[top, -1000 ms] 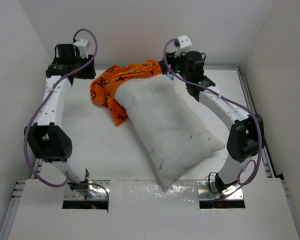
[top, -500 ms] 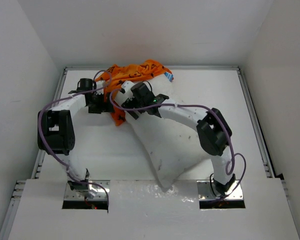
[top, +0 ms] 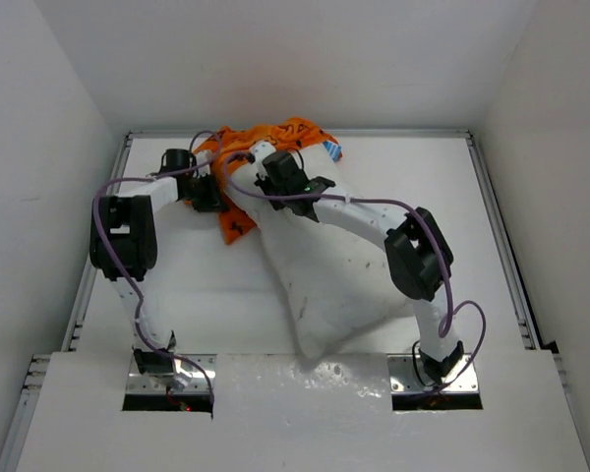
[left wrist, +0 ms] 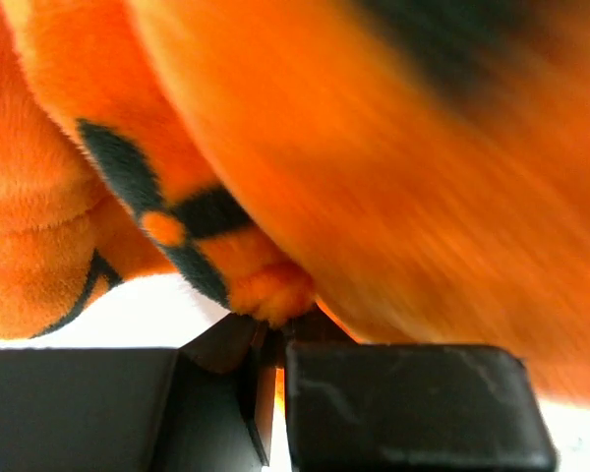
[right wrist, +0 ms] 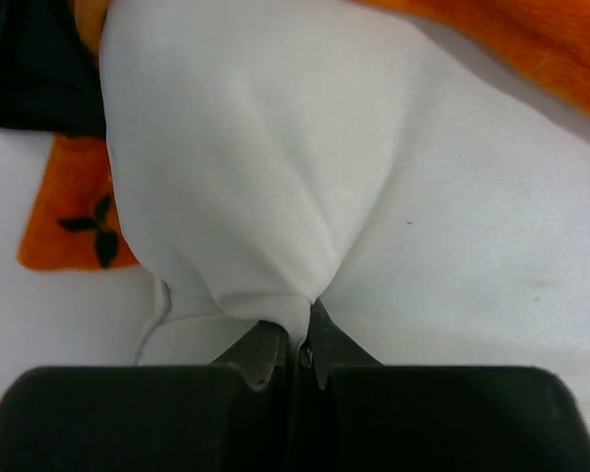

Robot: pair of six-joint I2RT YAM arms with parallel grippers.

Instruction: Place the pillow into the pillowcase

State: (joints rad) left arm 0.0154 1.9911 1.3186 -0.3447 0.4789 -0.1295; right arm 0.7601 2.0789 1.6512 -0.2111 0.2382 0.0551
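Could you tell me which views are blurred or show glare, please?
Left wrist view: the pillowcase fills the frame, smeared upper right, sharper at its dark motif. Right wrist view: the pillow is crisp where the right pincer pinches it. Top view: evenly lit, glare on the metal base plate.

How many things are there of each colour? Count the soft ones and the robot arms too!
White pillow: 1
Orange pillowcase: 1
Black-and-white robot arms: 2 (left arm, right arm)
Total: 4
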